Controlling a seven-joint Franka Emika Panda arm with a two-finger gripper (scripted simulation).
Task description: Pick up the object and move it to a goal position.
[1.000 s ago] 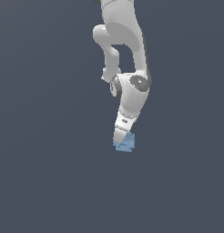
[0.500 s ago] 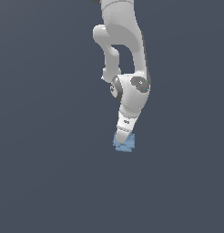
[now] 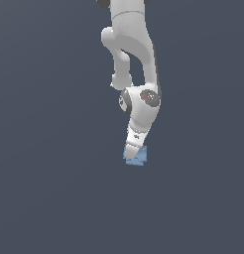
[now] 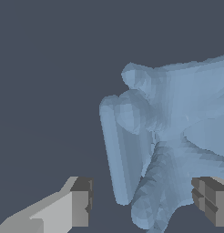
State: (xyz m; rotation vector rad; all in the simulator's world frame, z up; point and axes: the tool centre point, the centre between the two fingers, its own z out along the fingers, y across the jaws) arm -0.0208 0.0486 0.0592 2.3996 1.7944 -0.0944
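The object (image 3: 139, 158) is a small light-blue, lumpy cube resting on the dark grey floor below the white arm. My gripper (image 3: 132, 153) points down at it, and its tips reach the object's top on the exterior view's left side. In the wrist view the object (image 4: 168, 118) fills the space between the fingers. My gripper (image 4: 145, 202) is open. One grey fingertip (image 4: 81, 200) stands a little clear of the object, and the other fingertip (image 4: 210, 205) is at its edge. The exterior view hides the fingertips.
A plain dark grey floor (image 3: 54, 198) lies all around the object. No other objects, and no goal marker, show in either view.
The arm's wrist has sunk slightly toward the object. The object has not moved.
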